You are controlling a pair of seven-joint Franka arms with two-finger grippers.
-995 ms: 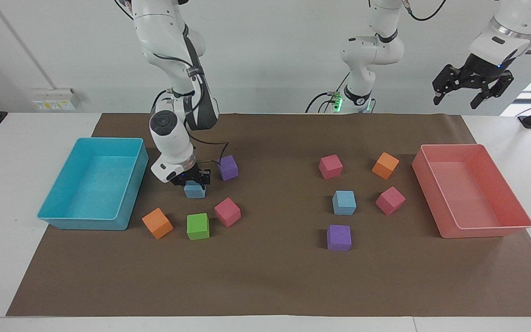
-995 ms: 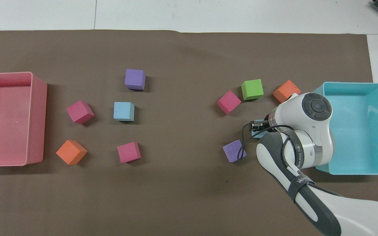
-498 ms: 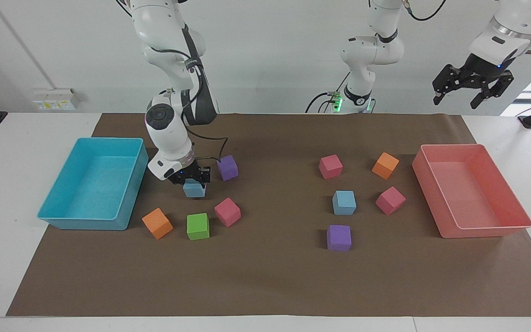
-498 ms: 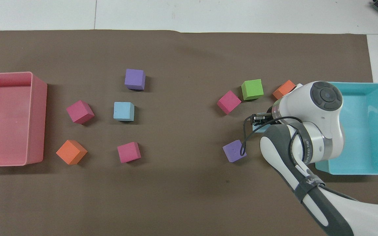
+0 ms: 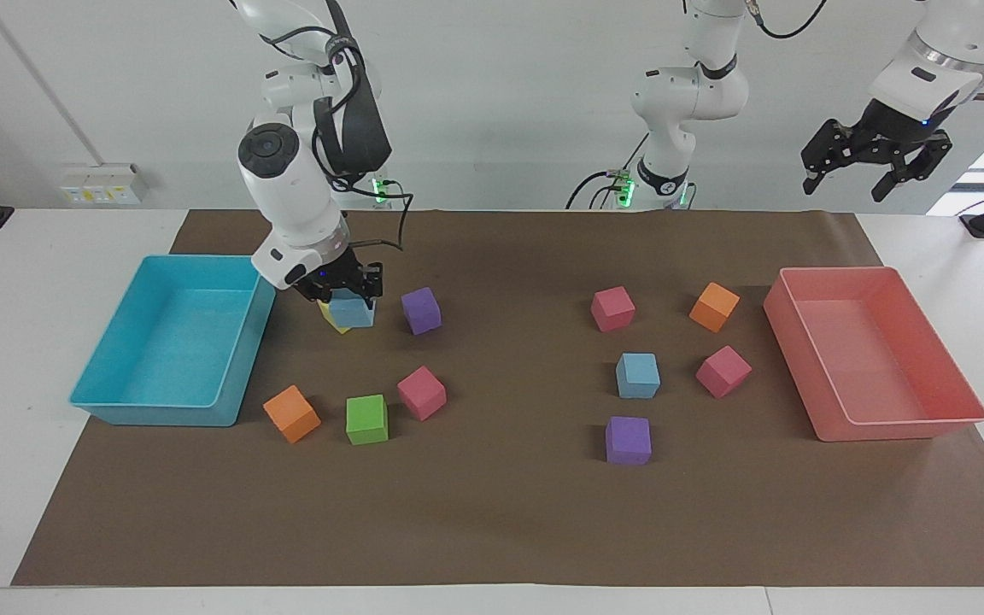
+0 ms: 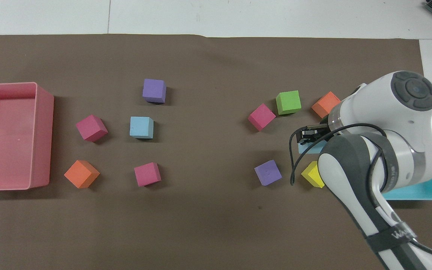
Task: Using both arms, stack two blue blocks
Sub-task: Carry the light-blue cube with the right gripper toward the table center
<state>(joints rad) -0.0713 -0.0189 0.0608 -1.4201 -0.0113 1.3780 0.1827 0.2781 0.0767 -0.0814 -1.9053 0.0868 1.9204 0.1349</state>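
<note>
**Right gripper held one blue block aloft; second blue block lay on the mat**

The right gripper [image 5: 348, 295] was clamped on a blue block [image 5: 352, 311], its fingers pressed against two opposite sides. The held blue block hung clear of the brown mat [image 5: 509, 512], beside the cyan tray [image 5: 108, 401], and to one side of a yellow block [image 6: 312, 174] that lay on the mat next to that tray. In the facing view only a corner of the yellow block showed behind the lifted one; whether the two were touching could not be settled from that angle, though a gap appeared likely.

The second blue block [image 5: 637, 375] rested flat on the mat, well apart from the cyan tray, toward the left arm's end of the table. It stood among a ring of other cubes: a purple block [image 5: 628, 440] farther from the robots, two pink blocks [image 5: 612, 308] and an orange block [image 5: 714, 307] near it.

The left gripper [image 5: 876, 162] waited high in the air with fingers spread wide and nothing between them, over the red tray [image 5: 962, 410] at the end of the table away from the cyan tray.

Close to the cyan tray lay a second orange block [image 5: 291, 413], a green block [image 5: 367, 418], a pink block [image 5: 421, 392] and a purple block [image 5: 421, 310], all separate on the mat.
</note>
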